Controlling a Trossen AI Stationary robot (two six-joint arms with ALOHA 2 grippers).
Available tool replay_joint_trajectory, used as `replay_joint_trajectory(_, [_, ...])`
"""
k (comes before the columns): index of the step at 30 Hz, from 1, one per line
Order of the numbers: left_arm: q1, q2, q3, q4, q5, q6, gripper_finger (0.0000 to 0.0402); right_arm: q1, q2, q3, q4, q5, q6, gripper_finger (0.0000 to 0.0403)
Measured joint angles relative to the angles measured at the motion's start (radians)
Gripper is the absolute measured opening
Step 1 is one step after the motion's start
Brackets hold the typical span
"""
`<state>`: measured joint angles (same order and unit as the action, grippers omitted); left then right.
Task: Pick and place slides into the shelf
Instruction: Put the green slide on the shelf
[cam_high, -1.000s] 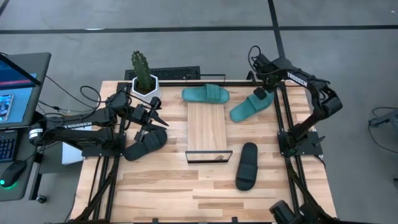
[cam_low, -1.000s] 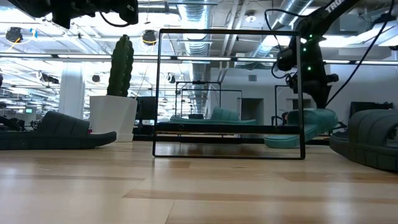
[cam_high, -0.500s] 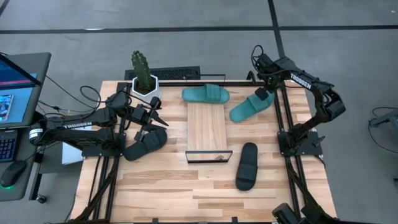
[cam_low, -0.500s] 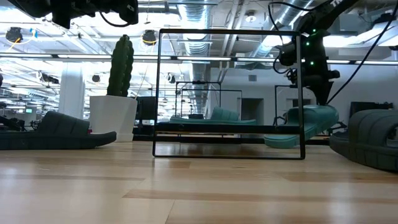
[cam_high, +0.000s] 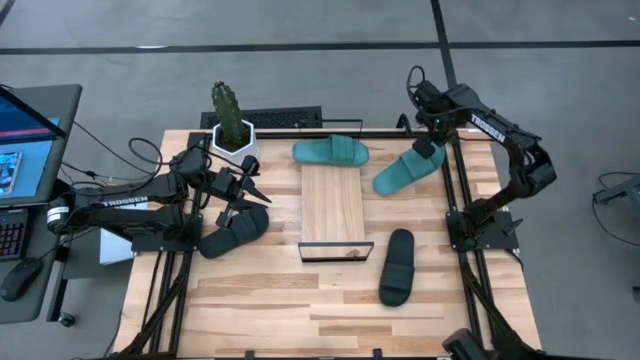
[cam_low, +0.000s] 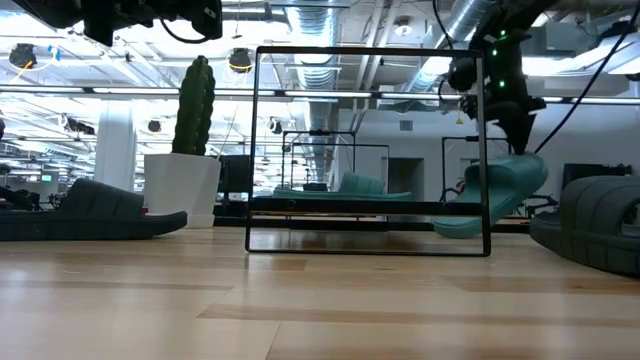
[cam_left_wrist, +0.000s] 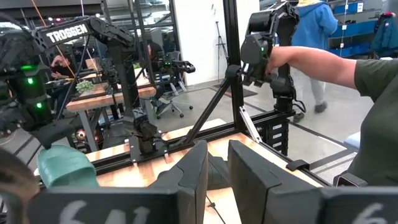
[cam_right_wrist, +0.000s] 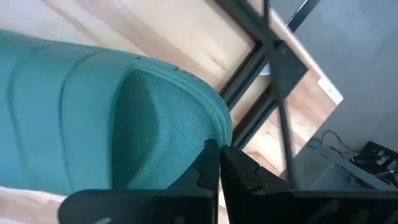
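My right gripper (cam_high: 431, 150) is shut on a teal slide (cam_high: 403, 170) at the table's far right, beside the shelf (cam_high: 332, 205), a light plank in a black wire frame. In the low view this slide (cam_low: 500, 190) tilts, toe end up. A second teal slide (cam_high: 330, 152) lies flat at the shelf's far end. One black slide (cam_high: 232, 230) lies on its sole left of the shelf, and another (cam_high: 396, 266) lies near the shelf's near right corner. My left gripper (cam_high: 255, 185) hovers open above the left black slide. My right gripper pinches the teal slide's toe-end rim (cam_right_wrist: 214, 144) between its two fingers, coming from above. The toe end (cam_low: 522, 165) is raised. The slide slants down to its heel end (cam_low: 452, 229), which is low at the table; whether it still touches, I cannot tell.
A potted cactus (cam_high: 231, 122) stands at the far left corner, just beyond my left gripper. Black frame rails (cam_high: 455, 190) run along both table sides. In the left wrist view a person's arm (cam_left_wrist: 323, 62) reaches to an arm mount beyond the table. Bare wood (cam_high: 300, 310) lies toward the near edge.
My right gripper has risen, staying shut on the teal slide. The slide's toe end has come up with it, so the slide stands steeper now, while its heel end has stayed low. My left arm has kept still.
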<state>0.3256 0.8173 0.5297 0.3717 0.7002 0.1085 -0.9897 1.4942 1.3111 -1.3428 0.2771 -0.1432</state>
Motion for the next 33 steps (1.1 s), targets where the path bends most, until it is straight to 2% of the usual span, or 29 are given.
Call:
replay_joint_trajectory(19, [0.0,0.0,0.0,0.0,0.0,0.0,0.0055,0.007,-0.12,0.142,-0.103,-0.075,-0.004,0.0])
replay_joint_trajectory(33, [0.0,0.0,0.0,0.0,0.0,0.0,0.0055,0.014,-0.16,0.25,-0.176,-0.124,0.005,0.0])
